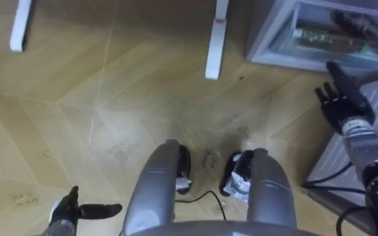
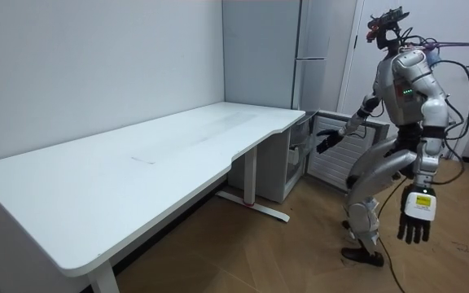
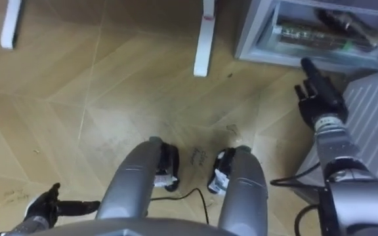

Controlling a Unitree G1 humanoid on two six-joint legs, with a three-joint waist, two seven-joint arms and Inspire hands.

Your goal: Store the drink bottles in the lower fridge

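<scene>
Standing: I have the robot on the wooden floor (image 1: 110, 98) at the end of the white table (image 2: 137, 163), knees bent, facing the lower fridge (image 1: 262, 39).
Lower fridge: low grey cabinet beside the table's leg (image 1: 216, 39), front open; its ribbed door (image 3: 373, 98) is swung out towards the robot's right.
Drinks: one clear bottle (image 1: 325, 38) lies on its side inside the open compartment, near the front edge. A darker item (image 1: 359, 23) lies behind it at a slant; I cannot tell what it is.
Right hand (image 1: 341, 98): stretched forward towards the compartment, fingers open and spread, tips just short of the fridge's lower edge and apart from the bottle.
Left hand (image 1: 67, 211): low at the robot's left side over the floor, fingers relaxed and slightly spread, thumb held out; in the room view it hangs beside the thigh, fingers pointing down.
</scene>
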